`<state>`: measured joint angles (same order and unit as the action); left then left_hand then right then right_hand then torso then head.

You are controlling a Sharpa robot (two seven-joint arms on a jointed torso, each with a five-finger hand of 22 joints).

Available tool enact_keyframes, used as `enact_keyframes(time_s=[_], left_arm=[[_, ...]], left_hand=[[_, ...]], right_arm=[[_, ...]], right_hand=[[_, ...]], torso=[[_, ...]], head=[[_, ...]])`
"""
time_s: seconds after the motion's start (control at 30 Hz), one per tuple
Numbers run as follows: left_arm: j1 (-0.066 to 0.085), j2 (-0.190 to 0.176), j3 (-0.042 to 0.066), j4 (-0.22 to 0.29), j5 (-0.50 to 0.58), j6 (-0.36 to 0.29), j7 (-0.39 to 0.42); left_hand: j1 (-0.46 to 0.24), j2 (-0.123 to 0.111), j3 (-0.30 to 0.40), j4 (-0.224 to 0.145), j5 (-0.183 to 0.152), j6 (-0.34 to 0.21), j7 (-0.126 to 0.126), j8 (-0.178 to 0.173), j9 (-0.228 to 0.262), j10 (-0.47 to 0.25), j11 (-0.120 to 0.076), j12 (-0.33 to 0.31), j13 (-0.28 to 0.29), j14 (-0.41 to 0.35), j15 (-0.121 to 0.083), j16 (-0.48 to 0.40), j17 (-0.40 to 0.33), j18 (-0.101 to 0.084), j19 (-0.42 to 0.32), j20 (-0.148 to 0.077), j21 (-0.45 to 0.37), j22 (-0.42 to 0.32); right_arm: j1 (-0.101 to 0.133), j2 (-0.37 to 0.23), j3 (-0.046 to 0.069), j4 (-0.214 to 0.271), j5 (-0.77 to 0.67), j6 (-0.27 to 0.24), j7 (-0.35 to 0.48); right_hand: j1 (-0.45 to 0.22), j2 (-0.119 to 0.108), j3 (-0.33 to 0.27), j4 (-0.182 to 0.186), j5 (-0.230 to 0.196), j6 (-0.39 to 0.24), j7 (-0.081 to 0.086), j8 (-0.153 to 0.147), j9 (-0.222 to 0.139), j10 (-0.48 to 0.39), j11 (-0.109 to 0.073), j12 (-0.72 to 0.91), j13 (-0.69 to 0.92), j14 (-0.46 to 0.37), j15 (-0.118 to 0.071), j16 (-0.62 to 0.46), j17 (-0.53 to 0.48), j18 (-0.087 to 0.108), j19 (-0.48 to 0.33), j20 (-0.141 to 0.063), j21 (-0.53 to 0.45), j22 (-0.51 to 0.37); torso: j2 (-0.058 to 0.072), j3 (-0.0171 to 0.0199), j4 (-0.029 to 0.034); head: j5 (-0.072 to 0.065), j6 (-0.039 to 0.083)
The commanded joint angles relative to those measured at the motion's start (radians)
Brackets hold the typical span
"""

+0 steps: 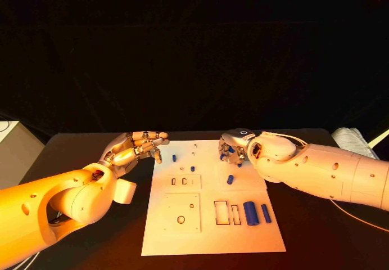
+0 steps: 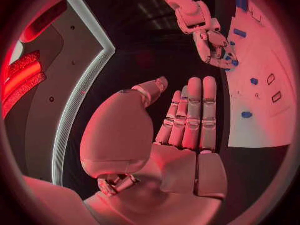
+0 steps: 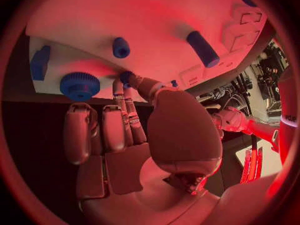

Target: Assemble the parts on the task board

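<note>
Task board (image 1: 212,236) carried blue parts (image 1: 250,213); right robot hand (image 1: 235,149) pinched a small blue part (image 3: 126,77) at its far edge; left robot hand (image 1: 139,147) hovered beside it, empty, fingers extended.

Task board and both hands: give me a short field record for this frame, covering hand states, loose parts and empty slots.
Task board: white plate, lengthwise on the black table.
Left hand: at the board's left edge, fingers straight and close together, holding nothing.
Right hand: over the board's far right corner, fingertips at a small blue part; grip cannot be confirmed.
Loose parts: large blue cylinder and slimmer blue bar lying side by side.
Empty slots: rectangular cutouts beside them.
</note>
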<state>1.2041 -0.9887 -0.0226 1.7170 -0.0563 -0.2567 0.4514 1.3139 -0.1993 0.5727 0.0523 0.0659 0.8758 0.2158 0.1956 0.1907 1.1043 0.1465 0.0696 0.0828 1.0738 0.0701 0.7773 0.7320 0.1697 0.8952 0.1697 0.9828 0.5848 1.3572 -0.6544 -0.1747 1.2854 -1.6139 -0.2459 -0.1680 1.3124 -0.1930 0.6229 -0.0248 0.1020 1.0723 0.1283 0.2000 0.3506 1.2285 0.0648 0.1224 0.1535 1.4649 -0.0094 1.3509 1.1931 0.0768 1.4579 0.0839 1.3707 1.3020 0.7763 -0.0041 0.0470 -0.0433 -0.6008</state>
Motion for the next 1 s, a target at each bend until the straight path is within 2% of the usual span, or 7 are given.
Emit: enact_keyframes(time_s=[0.03,0.2,0.37,0.43,0.7,0.87,1.0], left_arm=[[0.002,0.001,0.001,0.003,-0.004,0.022,0.001],[0.003,0.000,0.001,0.001,-0.004,0.023,0.001],[0.003,-0.001,0.001,0.000,-0.004,0.022,0.000],[0.003,-0.001,0.001,-0.001,-0.004,0.020,0.002],[0.004,0.001,0.001,-0.003,0.001,0.010,0.013],[0.004,0.004,0.001,-0.004,0.002,0.011,0.013],[0.004,0.007,0.001,-0.006,0.002,0.011,0.012]], left_hand=[[-0.004,0.008,0.009,-0.002,-0.004,-0.006,-0.001,-0.004,0.002,-0.009,0.001,-0.001,0.002,-0.008,0.002,0.004,0.001,0.014,-0.006,-0.002,0.007,0.002],[-0.002,0.009,0.010,-0.003,-0.004,-0.006,-0.001,-0.004,0.002,-0.009,0.001,0.000,0.002,-0.009,0.002,0.005,0.002,0.014,-0.007,-0.002,0.008,0.002],[-0.001,0.010,0.011,-0.004,-0.004,-0.005,-0.002,-0.004,0.002,-0.009,0.001,0.000,0.002,-0.009,0.002,0.005,0.002,0.014,-0.007,-0.002,0.009,0.003],[-0.001,0.010,0.011,-0.004,-0.004,-0.005,-0.002,-0.004,0.002,-0.009,0.001,0.000,0.002,-0.009,0.002,0.005,0.002,0.014,-0.007,-0.002,0.009,0.003],[0.004,0.015,0.016,-0.006,-0.003,-0.002,-0.003,-0.001,0.005,-0.005,-0.001,0.003,0.004,-0.009,0.001,0.010,0.003,0.015,-0.009,-0.002,0.015,0.006],[0.004,0.015,0.016,-0.007,-0.004,-0.002,-0.003,-0.001,0.005,-0.005,-0.001,0.003,0.004,-0.009,0.001,0.010,0.003,0.015,-0.009,-0.002,0.016,0.006],[0.005,0.015,0.016,-0.007,-0.004,-0.002,-0.003,-0.001,0.005,-0.005,-0.001,0.003,0.004,-0.009,0.001,0.011,0.003,0.015,-0.009,-0.002,0.016,0.007]], right_arm=[[-0.003,0.002,-0.001,0.000,-0.025,-0.038,-0.025],[-0.002,0.004,-0.001,0.005,-0.037,-0.115,-0.051],[0.002,0.006,0.001,0.013,-0.041,-0.179,-0.065],[0.004,0.010,0.002,0.015,-0.042,-0.198,-0.068],[0.008,0.051,0.010,-0.008,-0.043,-0.229,-0.065],[0.010,0.085,0.016,-0.037,-0.042,-0.256,-0.057],[0.011,0.114,0.018,-0.061,-0.037,-0.264,-0.050]], right_hand=[[0.018,0.010,0.003,-0.005,-0.002,0.010,0.000,0.004,0.004,0.015,-0.005,0.004,0.005,0.042,-0.008,0.005,-0.002,-0.020,0.005,-0.003,0.005,0.003],[0.020,0.011,0.005,-0.010,0.004,0.013,0.001,0.007,0.009,0.020,-0.006,0.006,0.010,0.042,-0.010,0.007,-0.001,-0.021,0.005,-0.004,0.008,0.008],[0.011,0.002,0.002,-0.009,0.022,0.011,0.002,0.008,0.015,0.019,-0.005,0.005,0.015,0.042,-0.010,0.008,-0.002,-0.023,0.008,-0.004,0.015,0.017],[0.011,0.001,0.003,-0.010,0.024,0.011,0.001,0.008,0.016,0.019,-0.005,0.005,0.016,0.042,-0.010,0.009,-0.002,-0.023,0.008,-0.004,0.016,0.018],[0.009,-0.002,0.003,-0.010,0.029,0.010,0.002,0.008,0.018,0.018,-0.005,0.004,0.017,0.042,-0.011,0.008,-0.004,-0.023,0.008,-0.003,0.015,0.017],[0.007,-0.008,0.005,-0.012,0.034,0.006,0.004,0.006,0.020,0.010,-0.002,-0.003,0.018,0.041,-0.008,0.008,-0.006,-0.023,0.006,-0.002,0.013,0.016],[0.005,-0.010,0.005,-0.011,0.034,0.005,0.005,0.005,0.021,0.007,-0.001,-0.004,0.018,0.041,-0.007,0.009,-0.006,-0.022,0.005,-0.002,0.013,0.015]], torso=[[0.001,-0.0005,0.0005],[0.001,-0.0004,-0.0005],[0.000,-0.0013,-0.0007],[0.002,-0.0004,-0.0012],[0.005,-0.0001,0.0037],[0.006,-0.0016,0.0057],[0.007,-0.0038,0.0085]], head=[[-0.001,0.000],[-0.003,0.000],[-0.006,0.001],[-0.006,0.003],[-0.006,0.004],[-0.002,0.000],[-0.007,0.000]])
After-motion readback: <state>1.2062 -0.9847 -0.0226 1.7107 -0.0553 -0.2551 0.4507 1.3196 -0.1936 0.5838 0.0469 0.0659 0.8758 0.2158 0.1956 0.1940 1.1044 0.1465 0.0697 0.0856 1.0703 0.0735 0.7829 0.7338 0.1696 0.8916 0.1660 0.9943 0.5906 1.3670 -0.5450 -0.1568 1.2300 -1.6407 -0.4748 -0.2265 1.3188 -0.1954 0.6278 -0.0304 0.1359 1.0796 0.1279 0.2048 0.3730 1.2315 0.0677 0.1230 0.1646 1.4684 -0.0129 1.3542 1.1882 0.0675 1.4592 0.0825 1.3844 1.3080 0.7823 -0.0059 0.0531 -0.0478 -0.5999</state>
